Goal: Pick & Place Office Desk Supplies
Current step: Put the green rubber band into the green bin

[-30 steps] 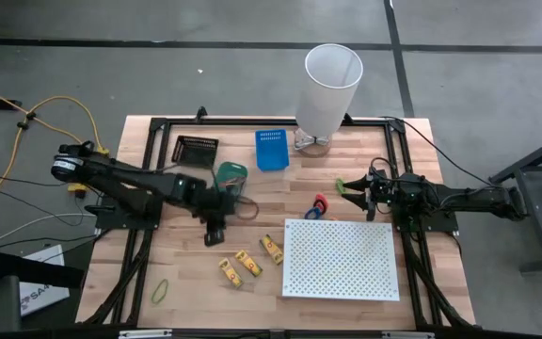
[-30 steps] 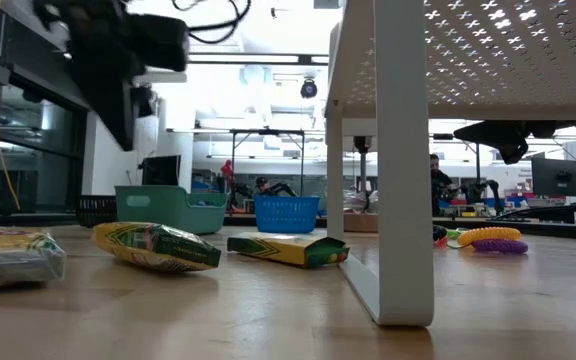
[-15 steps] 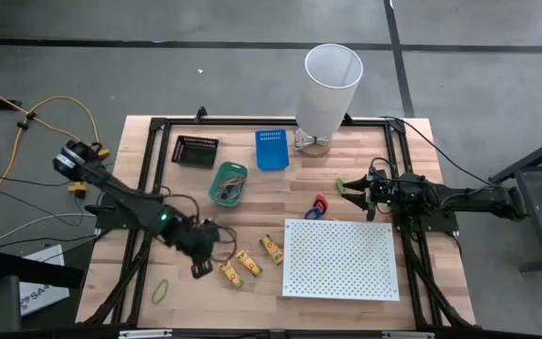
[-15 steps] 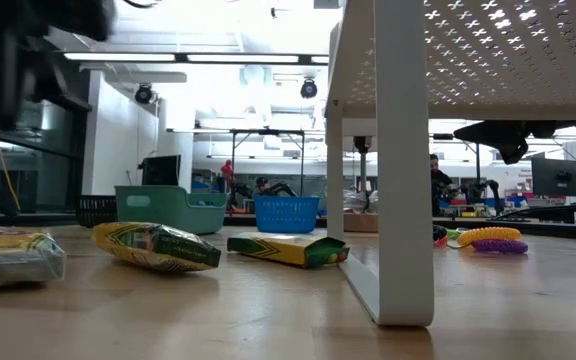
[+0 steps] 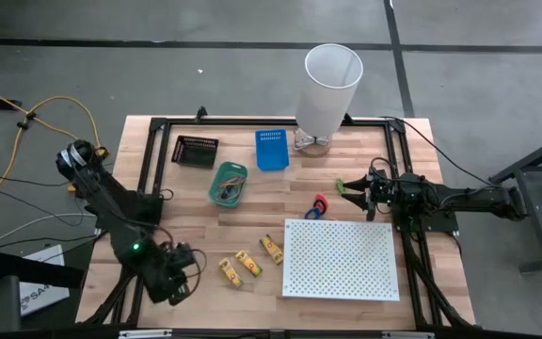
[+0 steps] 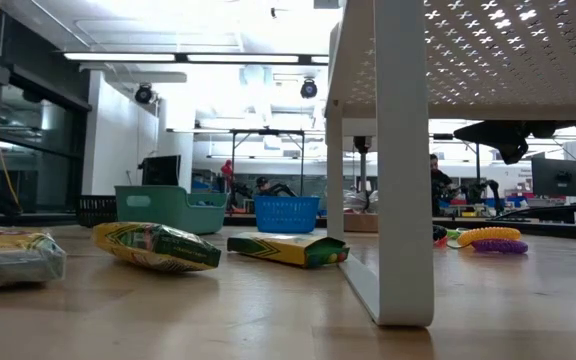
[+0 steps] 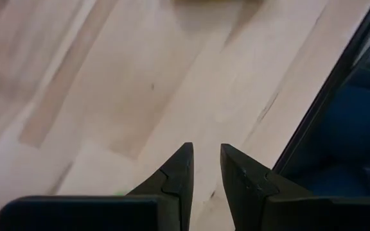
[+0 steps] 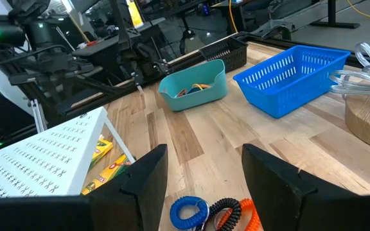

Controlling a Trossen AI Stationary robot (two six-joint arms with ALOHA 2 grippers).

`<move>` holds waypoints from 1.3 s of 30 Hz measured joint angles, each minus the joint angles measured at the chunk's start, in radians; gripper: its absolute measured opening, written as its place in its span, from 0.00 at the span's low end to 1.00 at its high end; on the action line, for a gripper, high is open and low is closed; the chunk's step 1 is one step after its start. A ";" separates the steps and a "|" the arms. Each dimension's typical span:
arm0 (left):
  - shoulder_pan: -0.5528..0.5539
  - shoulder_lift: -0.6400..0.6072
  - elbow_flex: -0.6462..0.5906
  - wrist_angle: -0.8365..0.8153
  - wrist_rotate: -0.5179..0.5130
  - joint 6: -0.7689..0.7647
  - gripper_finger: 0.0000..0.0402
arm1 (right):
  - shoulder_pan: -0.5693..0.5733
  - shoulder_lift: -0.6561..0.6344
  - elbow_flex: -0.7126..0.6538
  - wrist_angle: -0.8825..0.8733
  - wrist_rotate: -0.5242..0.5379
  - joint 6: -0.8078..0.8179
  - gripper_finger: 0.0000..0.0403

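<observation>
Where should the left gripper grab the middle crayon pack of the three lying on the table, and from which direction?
Probably from straight above, fingers across the short width at mid-length: the middle pack lies flat and diagonal on the table, so rotate the wrist to match. The neighbouring packs lie apart, leaving finger room. Left gripper hovers nearby.

White lamp [image 5: 330, 87], perforated board [image 5: 341, 259], blue basket [image 5: 271, 149], teal tray [image 5: 229, 183].
</observation>
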 joint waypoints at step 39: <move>-0.170 0.149 0.000 -0.091 0.101 -0.641 0.18 | 0.000 0.000 0.000 0.000 0.000 0.000 0.47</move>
